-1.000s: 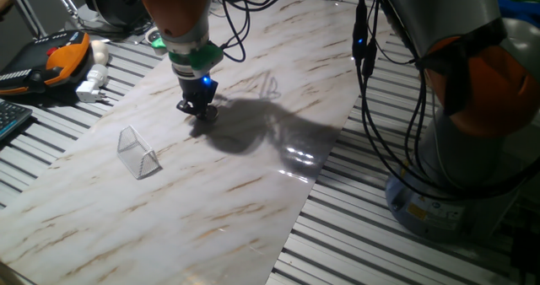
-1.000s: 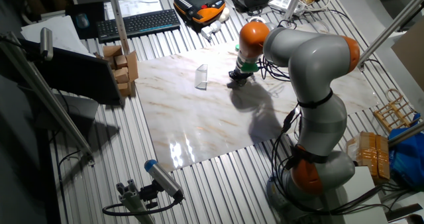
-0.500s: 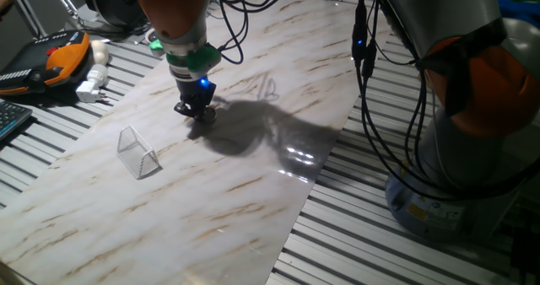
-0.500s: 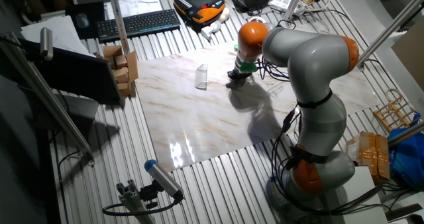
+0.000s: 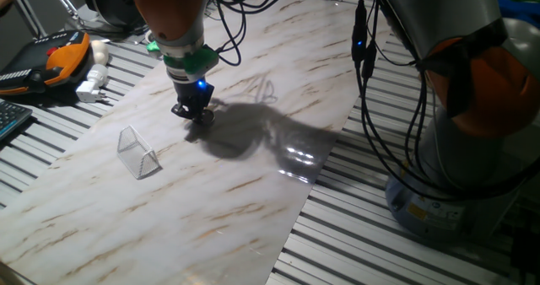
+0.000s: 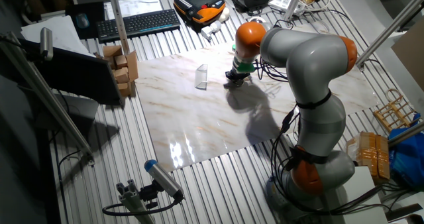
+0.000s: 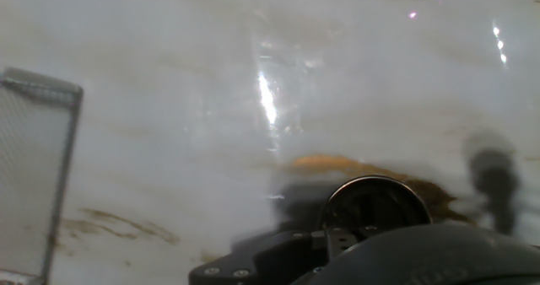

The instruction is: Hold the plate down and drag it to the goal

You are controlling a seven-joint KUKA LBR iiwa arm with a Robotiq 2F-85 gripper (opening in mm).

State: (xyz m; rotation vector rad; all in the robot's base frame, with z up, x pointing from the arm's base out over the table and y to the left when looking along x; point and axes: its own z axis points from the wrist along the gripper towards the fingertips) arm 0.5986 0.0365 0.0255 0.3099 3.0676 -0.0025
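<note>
Marble-patterned board (image 5: 253, 184) carries one plate (image 7: 375, 202) and one goal (image 5: 138, 151). The single gripper (image 5: 191, 113) stands tip-down on the plate, which shows in the hand view, right under the tip; whether the jaws are parted or closed cannot be told. The goal lies near, apart from the plate. Steady downward pressure and a slow, straight pull toward the wedge should keep the disc from slipping out.

One plate (image 7: 375, 202); one goal (image 5: 138, 151); one claw (image 5: 191, 113); one keyboard (image 6: 136, 23)
</note>
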